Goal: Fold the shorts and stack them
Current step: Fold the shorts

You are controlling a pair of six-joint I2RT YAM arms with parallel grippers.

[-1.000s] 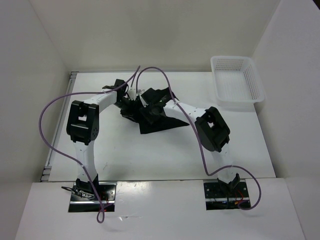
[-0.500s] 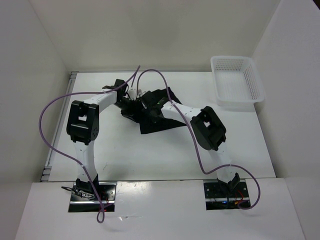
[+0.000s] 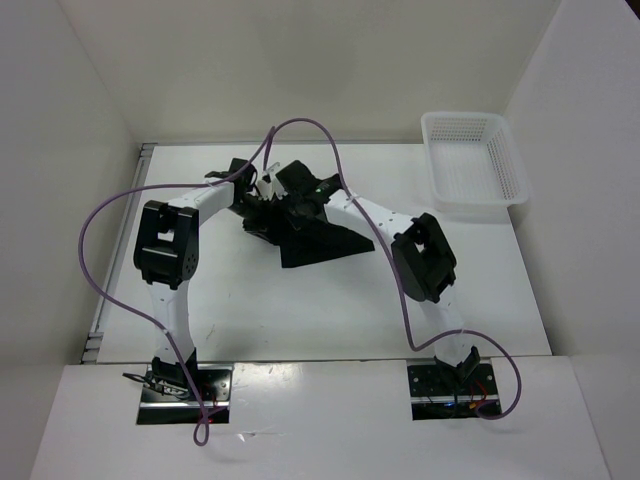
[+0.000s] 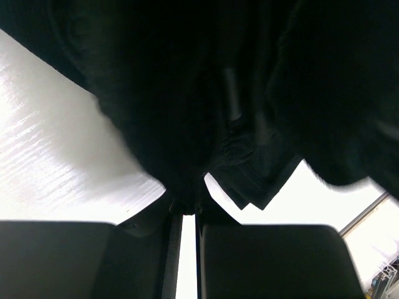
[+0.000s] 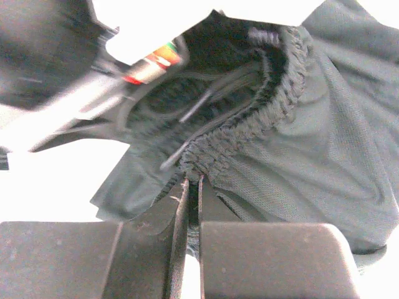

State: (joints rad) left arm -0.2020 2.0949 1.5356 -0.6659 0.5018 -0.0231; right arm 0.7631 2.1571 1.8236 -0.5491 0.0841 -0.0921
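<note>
The shorts (image 3: pixel 318 240) lie bunched on the table (image 3: pixel 300 310), well to the left of the basket (image 3: pixel 478 203) and clear of it. Both grippers meet over the end of the heap that is farther from the basket.

The main risk, as I judge it, is that the two grips sit too close together. If the arms lift or spread from here, the cloth may come up as one twisted rope instead of opening flat. In that case any fold would trap wrinkles or catch a leg inside.

A second risk is a shallow bite. The right gripper (image 5: pixel 193 187) has its fingers pressed together on the gathered elastic waistband (image 5: pixel 249 118), right at the fingertips, so a sharp pull could slip the band free.

The left gripper (image 4: pixel 189 215) is likewise closed, with a tuck of dark cloth drawn down into the narrow slit between its fingers. I cannot tell how many layers it holds. If it has pinched through both front and back, the shorts will not spread.

The purple cable (image 3: pixel 310 130) arches over the work, and a wide swing might drag it across the heap.

The fabric itself is plain black, soft and limp — it drapes in loose folds and holds no shape. One flat wedge points toward the basket side, while the rest is crumpled under the wrists. A hemmed corner hangs free in the left wrist view.
</note>
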